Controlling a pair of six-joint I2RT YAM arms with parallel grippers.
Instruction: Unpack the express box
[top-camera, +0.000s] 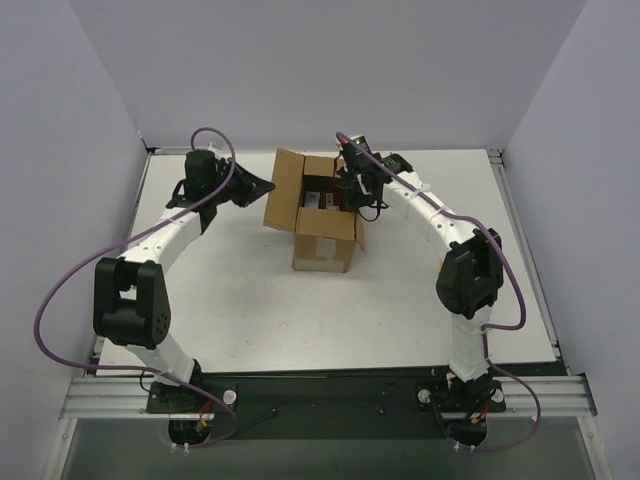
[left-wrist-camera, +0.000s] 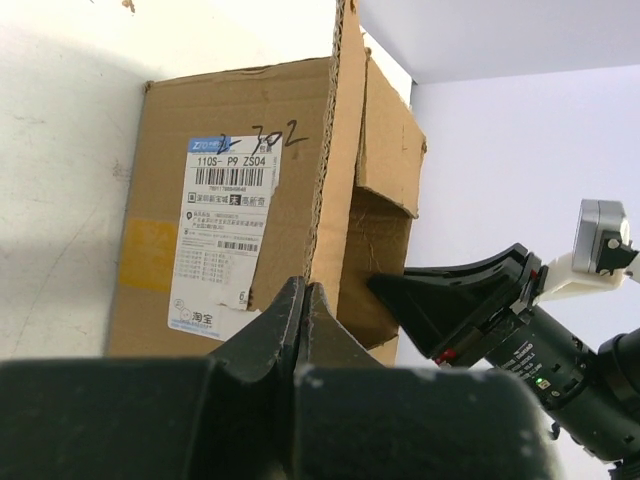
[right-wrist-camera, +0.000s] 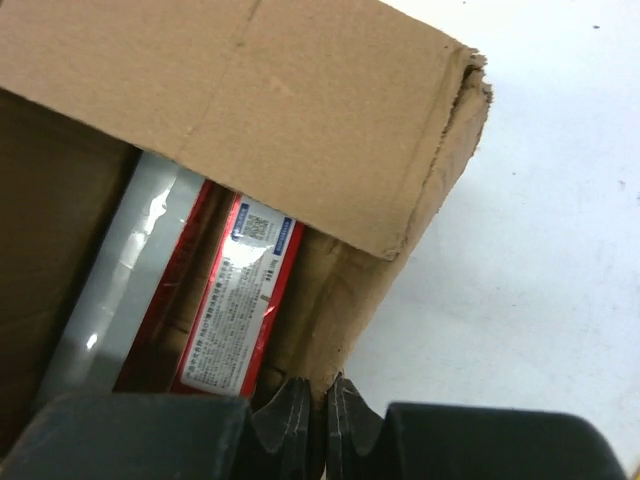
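Observation:
The express box stands open in the middle of the table, its flaps spread. Red packs lie inside. My left gripper is shut, its tips against the edge of the left flap. In the left wrist view the shut gripper meets that flap edge on the box, beside its pale label. My right gripper is at the box's right side. In the right wrist view it is shut on the edge of the box wall, with a red pack just inside.
A pale grey flat pack lies beside the red ones in the box. The right gripper's black body shows past the box in the left wrist view. Walls enclose the white table on three sides.

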